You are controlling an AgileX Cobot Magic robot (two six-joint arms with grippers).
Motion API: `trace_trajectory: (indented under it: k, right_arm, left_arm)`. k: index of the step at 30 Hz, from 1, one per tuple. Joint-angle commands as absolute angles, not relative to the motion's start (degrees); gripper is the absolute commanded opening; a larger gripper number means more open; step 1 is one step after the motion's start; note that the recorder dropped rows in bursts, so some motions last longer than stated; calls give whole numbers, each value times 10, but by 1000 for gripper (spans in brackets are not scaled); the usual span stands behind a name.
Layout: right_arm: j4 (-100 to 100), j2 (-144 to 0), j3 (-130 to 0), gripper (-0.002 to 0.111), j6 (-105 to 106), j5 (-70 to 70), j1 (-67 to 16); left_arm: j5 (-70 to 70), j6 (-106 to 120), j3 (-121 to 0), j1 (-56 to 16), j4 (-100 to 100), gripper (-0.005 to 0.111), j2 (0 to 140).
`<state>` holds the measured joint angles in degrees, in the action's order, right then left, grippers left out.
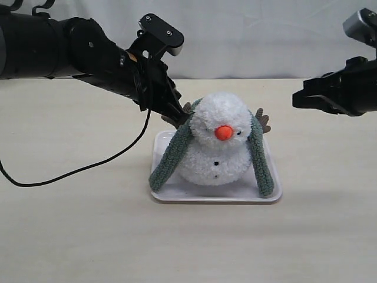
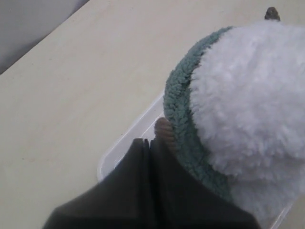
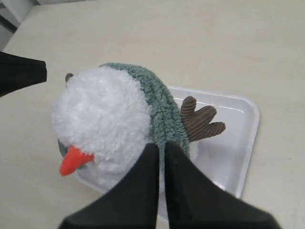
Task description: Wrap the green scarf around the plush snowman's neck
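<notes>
The plush snowman (image 1: 218,121) sits upright on a white tray (image 1: 177,196). The green scarf (image 1: 171,156) runs behind its head, and both ends hang down the front, one on each side, onto the tray. My left gripper (image 1: 181,119) is shut with nothing between its fingers, its tip beside the brown branch arm (image 2: 164,131) and the scarf's edge (image 2: 178,109). My right gripper (image 1: 297,99) hangs in the air to the right of the snowman, shut and empty. From the right wrist the scarf (image 3: 162,105) shows draped over the back of the head (image 3: 100,114).
A black cable (image 1: 88,168) loops from the left arm over the table left of the tray. The other branch arm (image 3: 200,119) sticks out over the tray (image 3: 238,124). A pale curtain backs the table.
</notes>
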<state>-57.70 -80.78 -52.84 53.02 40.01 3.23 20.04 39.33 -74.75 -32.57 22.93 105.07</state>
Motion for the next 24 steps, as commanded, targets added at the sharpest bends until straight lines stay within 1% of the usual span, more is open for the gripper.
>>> trace_trajectory:
  k: [1,3,5,8,10,12,19,24]
  right_arm:
    - [-464,-856,-612,4,418,442,32]
    - [-410,-870,-647,4,352,450,31]
    - [-338,-888,-669,4,294,445,6]
    - [-250,-930,-688,4,259,425,-68]
    - [-235,-950,-721,4,238,443,-81]
    - [-229,-963,-729,4,231,440,-81]
    - [-237,-1022,-729,4,233,434,-81]
    - [-297,-1038,-729,4,281,439,-81]
  left_arm:
    - [210,396,-745,-327,238,0,1047]
    - [210,396,-745,-327,242,0,1047]
    - [210,396,-745,-327,242,0,1047]
    - [219,396,-745,-327,248,0,1047]
    - [241,396,-745,-327,251,0,1048]
    - [253,396,-739,-327,252,0,1052]
    - [212,396,-701,-327,252,0,1058]
    - [191,396,-683,-327,256,0,1058]
